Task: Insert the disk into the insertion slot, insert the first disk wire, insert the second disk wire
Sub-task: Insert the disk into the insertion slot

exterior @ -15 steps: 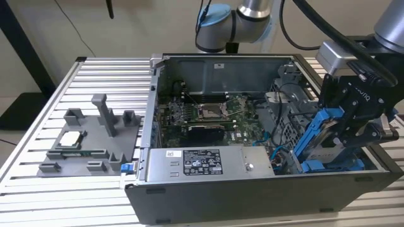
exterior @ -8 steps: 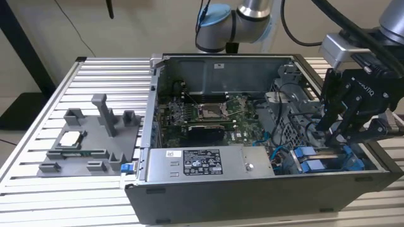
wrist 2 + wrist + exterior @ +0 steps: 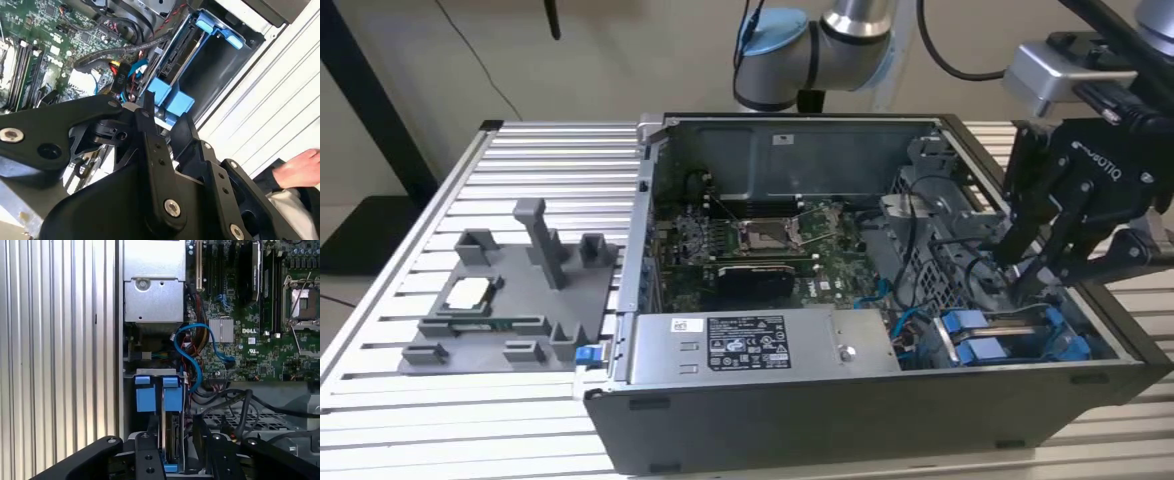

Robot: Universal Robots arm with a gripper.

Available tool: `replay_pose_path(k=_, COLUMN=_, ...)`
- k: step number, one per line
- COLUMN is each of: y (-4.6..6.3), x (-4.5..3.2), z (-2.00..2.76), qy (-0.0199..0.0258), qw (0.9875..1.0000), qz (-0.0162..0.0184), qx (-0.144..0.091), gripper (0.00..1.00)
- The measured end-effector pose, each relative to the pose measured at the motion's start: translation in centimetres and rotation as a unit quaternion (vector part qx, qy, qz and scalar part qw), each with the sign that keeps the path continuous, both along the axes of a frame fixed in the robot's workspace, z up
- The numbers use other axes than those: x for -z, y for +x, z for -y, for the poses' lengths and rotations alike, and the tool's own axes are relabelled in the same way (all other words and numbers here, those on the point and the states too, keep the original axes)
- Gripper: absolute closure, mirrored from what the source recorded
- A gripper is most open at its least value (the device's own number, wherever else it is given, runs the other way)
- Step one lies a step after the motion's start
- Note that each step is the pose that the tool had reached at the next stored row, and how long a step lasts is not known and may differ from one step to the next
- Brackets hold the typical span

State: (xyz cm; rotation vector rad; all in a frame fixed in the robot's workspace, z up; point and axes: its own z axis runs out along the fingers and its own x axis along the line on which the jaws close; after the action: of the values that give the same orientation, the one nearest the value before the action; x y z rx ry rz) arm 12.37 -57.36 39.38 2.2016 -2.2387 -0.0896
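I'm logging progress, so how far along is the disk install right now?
Looks done: the disk stands in the slot, blue tabs up. In hand: the claw is right at those tabs, contact unclear. Left: a blue wire lies loose over the board, so the wiring looks unfinished; the disk's connector end is hidden.

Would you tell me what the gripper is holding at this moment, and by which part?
It cannot be told: the gripper is right at the disk in the insertion slot, but contact is unclear.
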Motion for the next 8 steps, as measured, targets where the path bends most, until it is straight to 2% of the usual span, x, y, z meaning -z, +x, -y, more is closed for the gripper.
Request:
replay_pose_path(k=1, y=0.00, x=-0.04, z=-0.06, qy=0.0035, qw=1.0000, qz=0.0002, qx=0.000, gripper=0.59)
replay_pose_path(k=5, y=-0.01, x=-0.33, z=-0.38, qy=0.0084, qw=1.0000, qz=0.0002, qx=0.000, gripper=0.59)
replay_pose_path(k=6, y=-0.01, x=-0.35, z=-0.49, qy=0.0114, qw=0.9999, qz=0.0003, qx=0.000, gripper=0.59)
replay_pose_path(k=8, y=-0.01, x=-0.34, z=-0.63, qy=0.0223, qw=0.9998, qz=0.0010, qx=0.000, gripper=0.59)
